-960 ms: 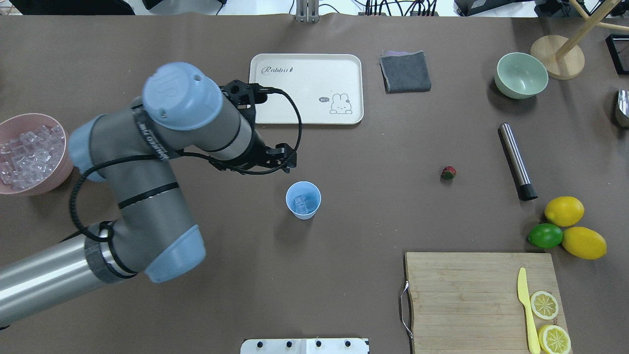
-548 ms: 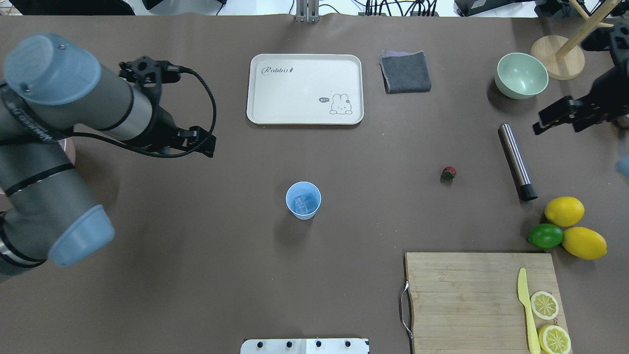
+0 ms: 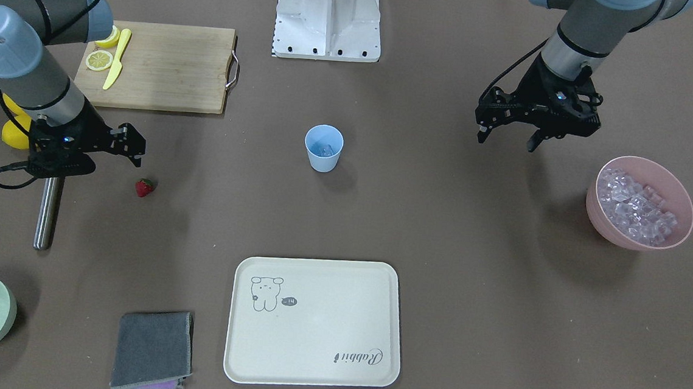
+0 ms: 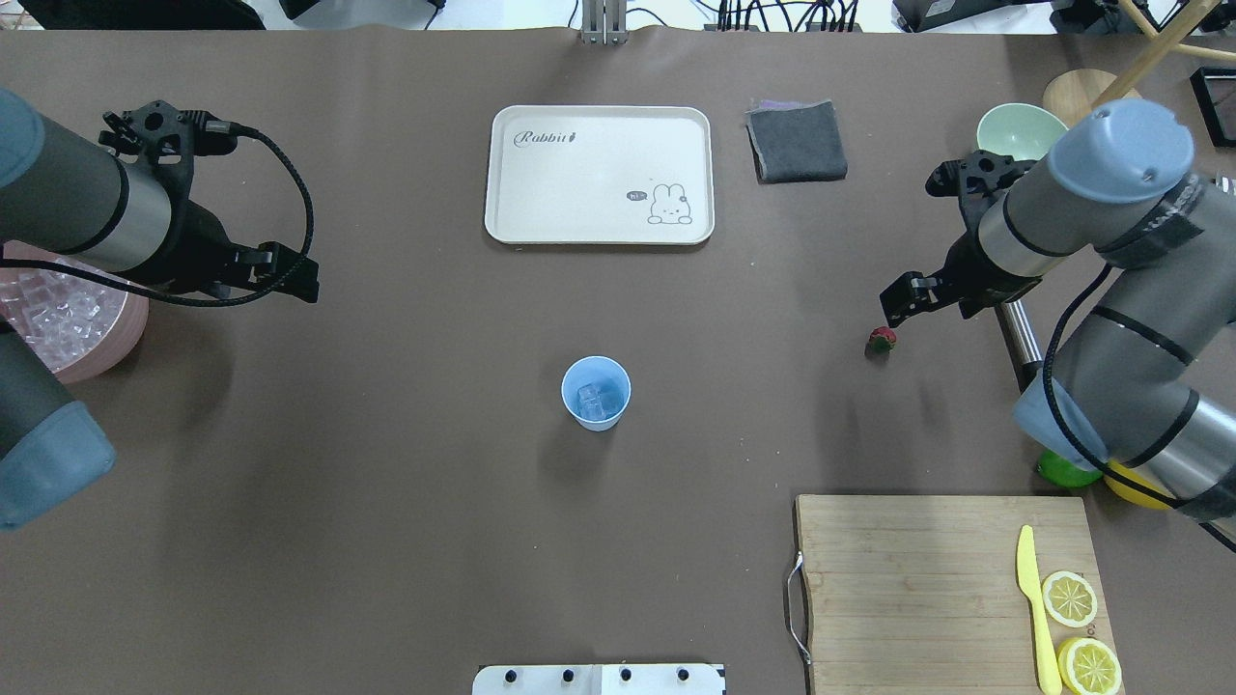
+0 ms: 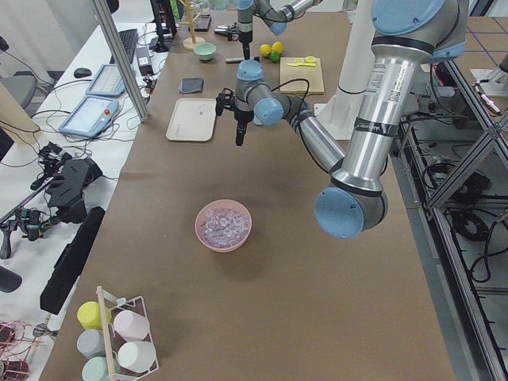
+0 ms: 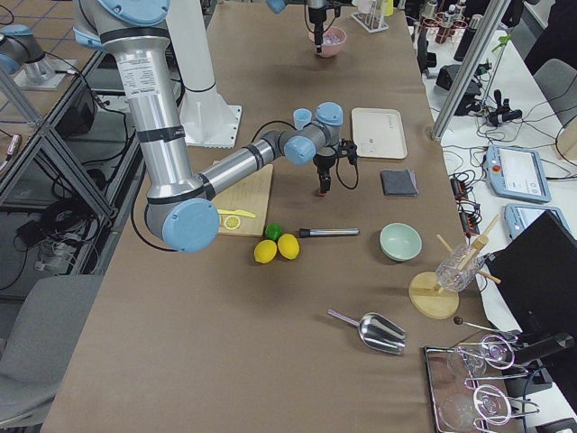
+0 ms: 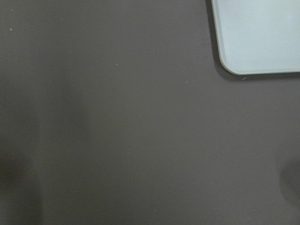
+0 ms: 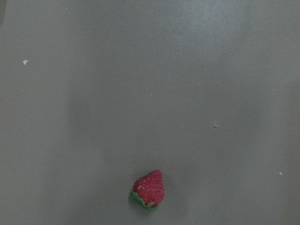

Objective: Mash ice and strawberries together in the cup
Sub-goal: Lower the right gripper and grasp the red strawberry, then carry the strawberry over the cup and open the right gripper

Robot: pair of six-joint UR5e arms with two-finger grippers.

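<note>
Ice [image 4: 58,314] piled in pink bowl [image 4: 126,333] far left. L gripper [image 3: 507,138] near it, fingers spread wide, holding nothing. Cup [image 4: 596,391] in the middle w/ some ice inside. Strawberry [image 4: 881,339] lying on table [image 4: 386,483], R gripper [image 4: 898,304] just beside it, looks open, empty.

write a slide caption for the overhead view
Right gripper hovers beside the strawberry, ice already in the blue cup, left gripper raised near the pink bowl.
</note>
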